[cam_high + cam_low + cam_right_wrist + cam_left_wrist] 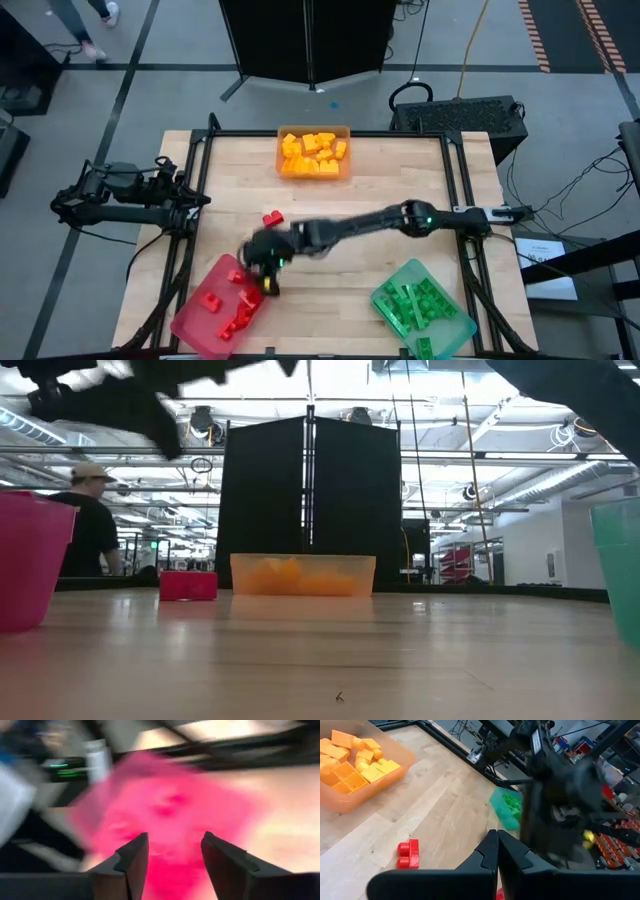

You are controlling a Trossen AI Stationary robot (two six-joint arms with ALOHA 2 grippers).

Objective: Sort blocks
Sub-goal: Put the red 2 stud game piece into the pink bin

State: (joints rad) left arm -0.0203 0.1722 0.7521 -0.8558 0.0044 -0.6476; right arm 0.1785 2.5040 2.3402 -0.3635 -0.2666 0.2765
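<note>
R end effector [268, 283]: over near edge of translucent pink-red plastic tray [195, 325], fingers apart, nothing between | L end effector [497, 851]: fingers closed together, parked at bench [400, 190] L edge | loose red studded plastic brick [271, 218]: mid-bench | orange bricks [312, 153] in orange tray [285, 168]; green bricks [415, 300] in teal-green tray [455, 335]; red bricks [228, 305] in pink-red tray
</note>
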